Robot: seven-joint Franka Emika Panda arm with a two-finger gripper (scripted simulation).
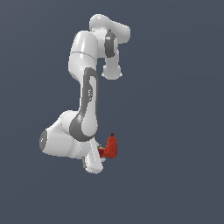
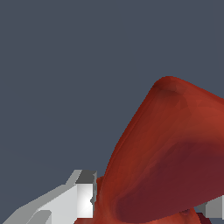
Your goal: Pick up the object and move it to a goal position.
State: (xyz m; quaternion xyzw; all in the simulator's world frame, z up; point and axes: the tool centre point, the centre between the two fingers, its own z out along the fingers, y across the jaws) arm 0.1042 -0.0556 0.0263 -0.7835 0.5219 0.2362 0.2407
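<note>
Here the gripper (image 2: 146, 205) is closed on the object (image 2: 175, 153), a smooth, rounded red body between two blocky grey-white fingers (image 2: 83, 197). In the exterior view the object (image 1: 111, 147) sits at the arm's three o'clock, its dark tip barely legible, the fingers mostly hidden.

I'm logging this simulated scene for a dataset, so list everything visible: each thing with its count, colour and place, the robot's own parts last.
drill-like object: one, red-orange with a small dark tip, between the fingers at the arm's low end; fills much of the wrist view.
background: one, plain dark blue-grey, all around.
arm: one, white with dark grey joints, folded, on the exterior view's left of centre.
gripper: one, white and grey fingers, either side of the object.
</note>
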